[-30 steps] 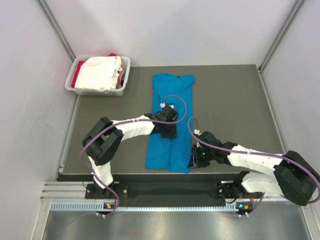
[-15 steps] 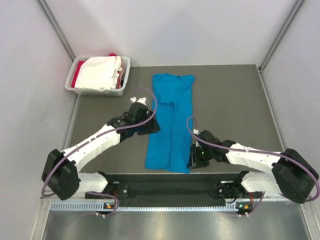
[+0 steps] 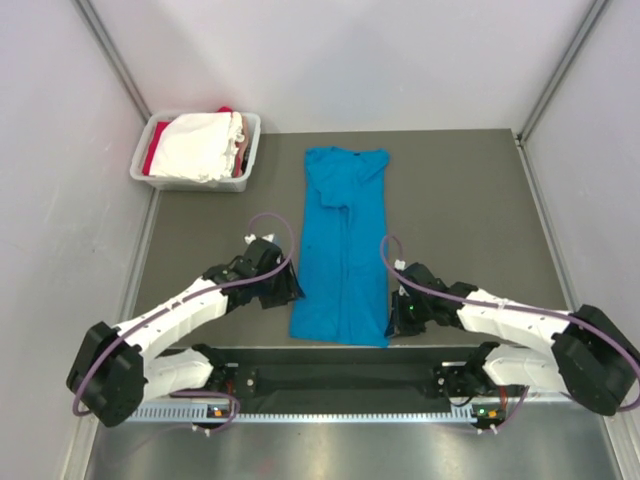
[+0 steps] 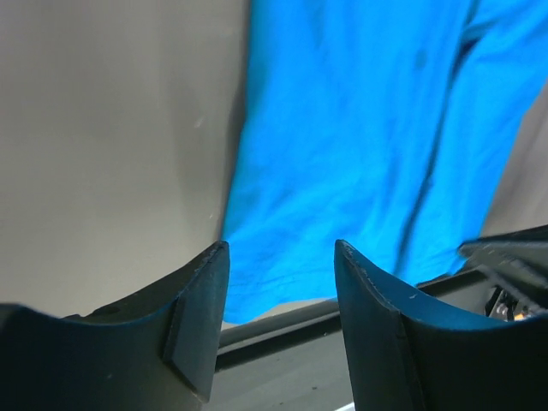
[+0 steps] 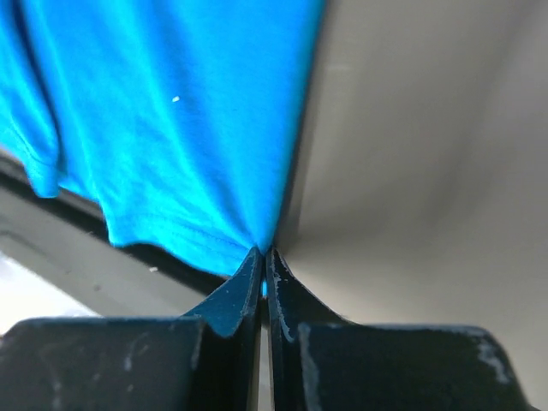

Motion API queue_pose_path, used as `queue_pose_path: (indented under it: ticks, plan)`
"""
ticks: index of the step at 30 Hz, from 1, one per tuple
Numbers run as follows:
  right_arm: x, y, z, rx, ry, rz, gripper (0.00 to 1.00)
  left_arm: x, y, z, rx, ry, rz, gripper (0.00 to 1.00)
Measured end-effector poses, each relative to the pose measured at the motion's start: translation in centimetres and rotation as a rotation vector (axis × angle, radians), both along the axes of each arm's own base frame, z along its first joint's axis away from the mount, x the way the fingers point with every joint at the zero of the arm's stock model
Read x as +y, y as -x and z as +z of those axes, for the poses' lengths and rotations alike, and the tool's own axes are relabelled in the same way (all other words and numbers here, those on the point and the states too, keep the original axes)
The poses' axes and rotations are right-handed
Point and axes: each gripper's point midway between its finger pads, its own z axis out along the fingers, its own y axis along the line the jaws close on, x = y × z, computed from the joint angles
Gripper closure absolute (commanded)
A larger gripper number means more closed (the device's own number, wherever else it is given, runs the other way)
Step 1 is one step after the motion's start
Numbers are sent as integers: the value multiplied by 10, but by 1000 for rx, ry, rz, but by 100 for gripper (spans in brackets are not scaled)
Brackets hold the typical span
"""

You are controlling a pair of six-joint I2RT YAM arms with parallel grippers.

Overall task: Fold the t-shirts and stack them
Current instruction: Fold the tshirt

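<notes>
Pinching, with right gripper [image 5: 264, 253] pressed together, the near-edge right hem corner of a bright blue cloth t-shirt [image 3: 343, 250] lying lengthwise across the dark grey table [image 3: 460, 200], near edge to far; hovering left gripper [image 4: 281, 246], spread, just beside the near-edge left corner.

1. The top external view looks down from high behind the near edge, far enough back to take in the whole table [image 3: 460, 200] and the tub [image 3: 190, 183].
2. The left wrist view sits low and close, facing past the left gripper [image 4: 281, 248] onto the blue shirt [image 4: 342, 128] at its near hem.
3. The right wrist view is closer still, with the right gripper [image 5: 264, 253] at that hem's corner.
4. All three views share the shirt's near hem.
</notes>
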Motion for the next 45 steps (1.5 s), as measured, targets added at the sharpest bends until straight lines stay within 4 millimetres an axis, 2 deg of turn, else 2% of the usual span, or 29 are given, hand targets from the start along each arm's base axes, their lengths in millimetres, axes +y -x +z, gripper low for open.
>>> queue_pose_path:
  ticks: [2,5,6,9,12,19,28,39,42,43,45]
  plan:
    - [-10,-2,0,-8,23,-24,96,2,10,-9,28,19,11,43]
    - [-19,-3,-1,-5,36,-43,79,8,30,-24,78,49,25,45]
    - [-18,-3,0,-3,32,-41,72,8,34,-26,89,55,28,46]
    - [-13,-2,3,0,5,-24,61,7,42,-30,120,74,30,47]
    - [-10,-2,6,1,-17,-14,57,-1,44,-27,119,99,17,47]
    - [-15,7,8,-11,-52,-29,57,-13,58,-31,150,111,-10,47]
    - [-12,11,7,9,-80,-36,60,3,67,-44,192,26,37,46]
    - [-10,14,4,32,-97,-40,65,-8,68,-49,211,64,37,59]
    - [-9,17,3,43,-106,-44,68,-7,68,-50,210,60,38,69]
    - [-9,17,3,43,-106,-44,69,-7,68,-51,210,54,38,83]
    - [-10,17,3,47,-107,-50,75,-5,68,-53,211,43,41,91]
